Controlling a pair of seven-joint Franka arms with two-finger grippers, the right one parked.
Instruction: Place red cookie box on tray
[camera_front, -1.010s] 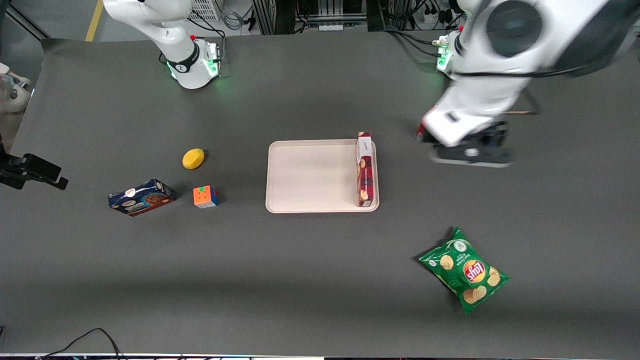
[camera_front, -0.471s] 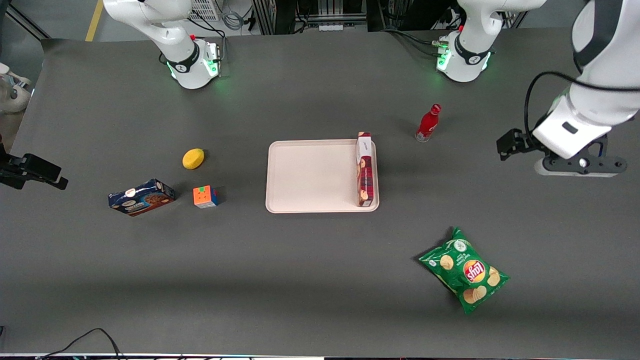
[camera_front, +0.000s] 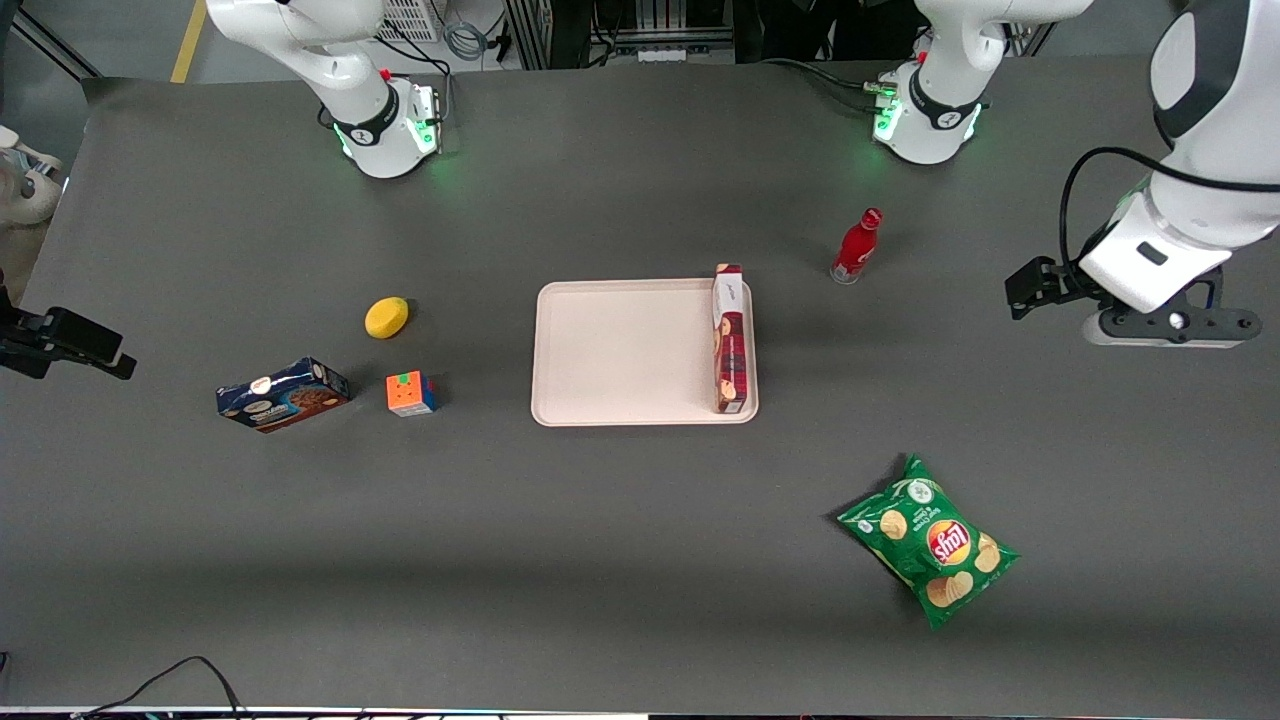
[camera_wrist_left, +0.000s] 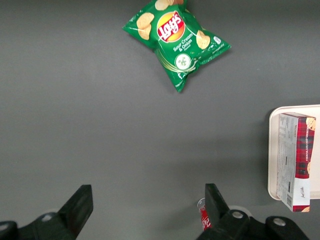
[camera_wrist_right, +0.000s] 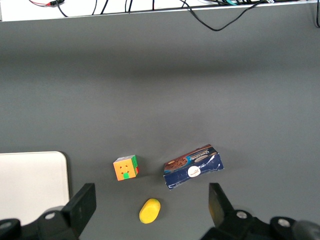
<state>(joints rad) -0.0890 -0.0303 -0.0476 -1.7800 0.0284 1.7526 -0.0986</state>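
- With my gripper (camera_wrist_left: 145, 210) spread wide and holding nothing, I have it high over bare table, well away from the tray (camera_front: 620, 350) toward the working arm's end.
- The red cookie box (camera_front: 729, 340) already lies on the tray, its long axis along the tray's short rim.
- I judge no further grasp is needed.

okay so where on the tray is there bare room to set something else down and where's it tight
Most of the tray is bare, from its rim toward the parked arm's end up to the red cookie box. The tight part is the edge toward the working arm's end, where the box lies along the rim. The claw is open, away from the tray above bare table near the red bottle.
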